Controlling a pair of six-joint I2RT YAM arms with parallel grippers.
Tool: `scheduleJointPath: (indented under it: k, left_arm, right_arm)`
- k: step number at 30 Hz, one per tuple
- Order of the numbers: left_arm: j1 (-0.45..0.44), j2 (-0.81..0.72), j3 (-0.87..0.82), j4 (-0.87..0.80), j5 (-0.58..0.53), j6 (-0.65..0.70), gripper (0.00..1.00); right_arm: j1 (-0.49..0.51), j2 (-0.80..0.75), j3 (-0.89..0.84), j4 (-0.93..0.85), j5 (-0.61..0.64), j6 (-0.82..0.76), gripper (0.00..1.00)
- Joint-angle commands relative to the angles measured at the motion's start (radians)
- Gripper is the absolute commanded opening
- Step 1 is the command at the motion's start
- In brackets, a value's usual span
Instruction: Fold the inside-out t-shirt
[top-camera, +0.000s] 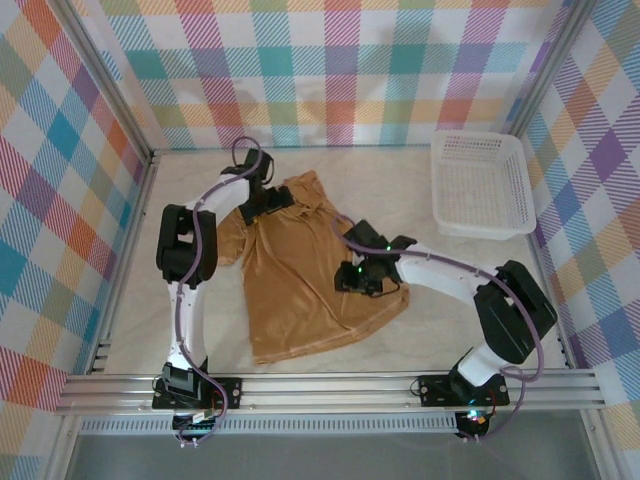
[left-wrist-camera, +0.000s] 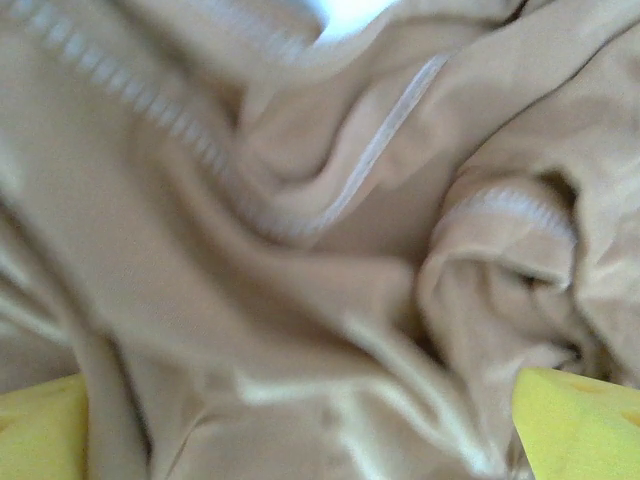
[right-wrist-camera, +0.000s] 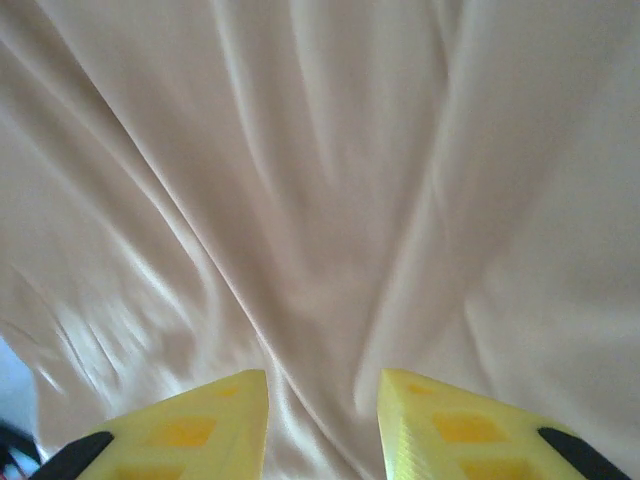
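Inside-out t-shirt (top-camera: 300, 270) is lying spread on the pale, stone-patterned table (top-camera: 380, 170), directly under both grippers. Soft tan-brown knit is catching a slight sheen and rumpling into long folds. Collar end is bunching beneath the left gripper (top-camera: 265, 208); the hem is running away from it toward the near edge.

Left gripper is standing wide. In the left wrist view its yellow fingertips (left-wrist-camera: 575, 420) are sitting at opposite corners, with crumpled cloth heaped between and ahead of them. A pale ribbed seam (left-wrist-camera: 385, 130) is curving through the folds just ahead of the fingers, and a second stitched edge is wrapping a rolled lump nearer the right-hand finger. A bright whitish patch is showing at the far edge of that view, too blurred to tell what it is.

Right gripper (top-camera: 362, 278) is hovering over the shirt's side edge. Its blocky yellow fingers (right-wrist-camera: 200, 420), black-cornered, are standing narrowly apart, with smooth fabric creasing into the gap. Cannot tell whether cloth is being pinched.

White plastic mesh basket (top-camera: 480, 232), rectangular with flared walls, is sitting well beyond the right gripper, apart from the shirt.
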Motion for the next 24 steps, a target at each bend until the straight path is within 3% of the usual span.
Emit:
scheduleJointPath:
  k: [1, 7, 10, 18, 24]
  left_arm:
    - [0.034, -0.066, -0.015, -0.097, -0.035, 0.045, 0.99]
    - [0.127, -0.144, -0.158, -0.057, -0.025, 0.041, 0.99]
    - [0.172, -0.147, -0.205, -0.047, -0.011, 0.042, 0.99]
    - [0.276, -0.166, -0.282, -0.042, -0.075, 0.028, 0.99]
    - [0.219, -0.223, -0.27, -0.032, -0.148, 0.003, 0.98]
  right_arm:
    - [-0.072, 0.085, 0.103, 0.01, 0.035, -0.059, 0.34]
    - [-0.154, 0.391, 0.331, 0.025, -0.05, -0.101, 0.29]
    - [-0.199, 0.468, 0.34, 0.008, -0.043, -0.077, 0.27]
    - [-0.198, 0.294, -0.017, 0.039, 0.003, -0.002, 0.27]
    - [-0.16, 0.162, 0.03, -0.024, 0.052, -0.022, 0.29]
